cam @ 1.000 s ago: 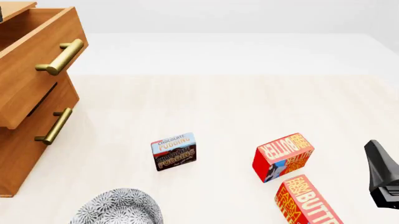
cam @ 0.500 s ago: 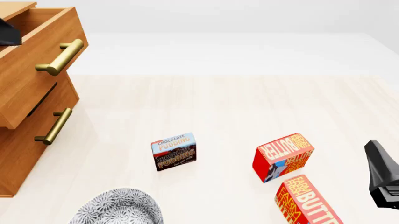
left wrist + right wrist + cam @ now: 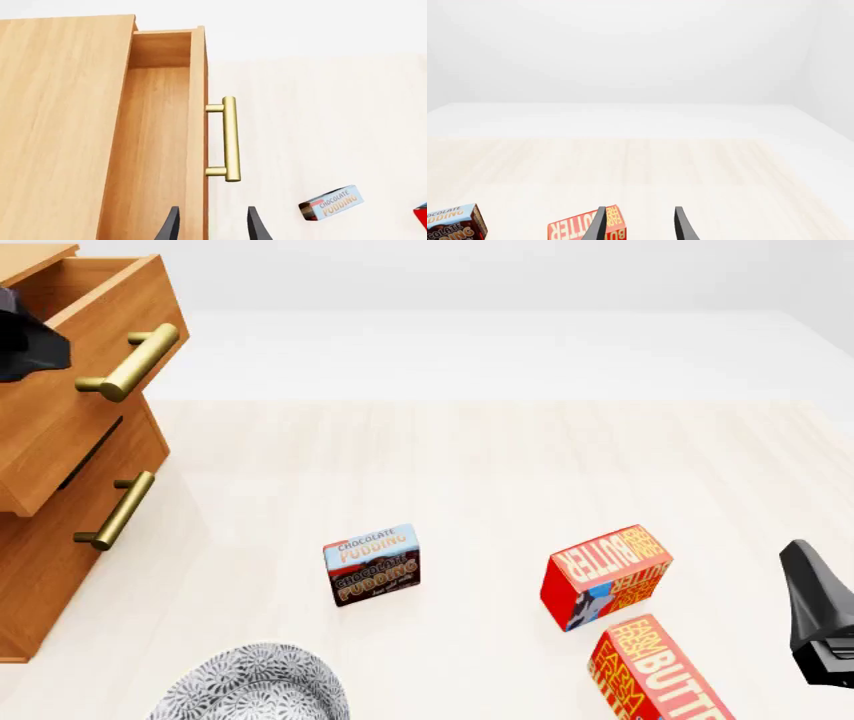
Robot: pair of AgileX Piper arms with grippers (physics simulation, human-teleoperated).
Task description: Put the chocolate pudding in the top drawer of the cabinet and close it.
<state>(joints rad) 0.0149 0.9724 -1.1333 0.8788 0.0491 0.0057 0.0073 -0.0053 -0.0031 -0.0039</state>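
On the table, mid-front: the chocolate pudding (image 3: 372, 565) stands on its edge, label toward the front camera, alone on the pale wood, apart from every other thing.
Pudding's long axis: it runs roughly left to right across the front view, tipped a little, so the short sides face the two arms.
Top drawer (image 3: 83, 370): pulled out of the cabinet (image 3: 60, 530) at the far left, open and bare inside in the left wrist view, brass handle (image 3: 131, 362) pointing toward the table's middle.
Left gripper (image 3: 210, 225): up over the open drawer's front wall, fingers parted and holding nothing; the pudding (image 3: 331, 202) sits well off to its side, down on the table.
Right gripper (image 3: 637, 225): low at the right edge, fingers spread and empty, aimed forward over a butter box (image 3: 587, 229).
Between right gripper and pudding: two red butter boxes, the nearer box (image 3: 661, 670) and the one beyond it (image 3: 606, 576).
Which arm is nearer: close call by my eye, but the left has the clear lane; the right would need to pass the butter.
Bowl (image 3: 251, 682): patterned, near the front edge, just short of the pudding.
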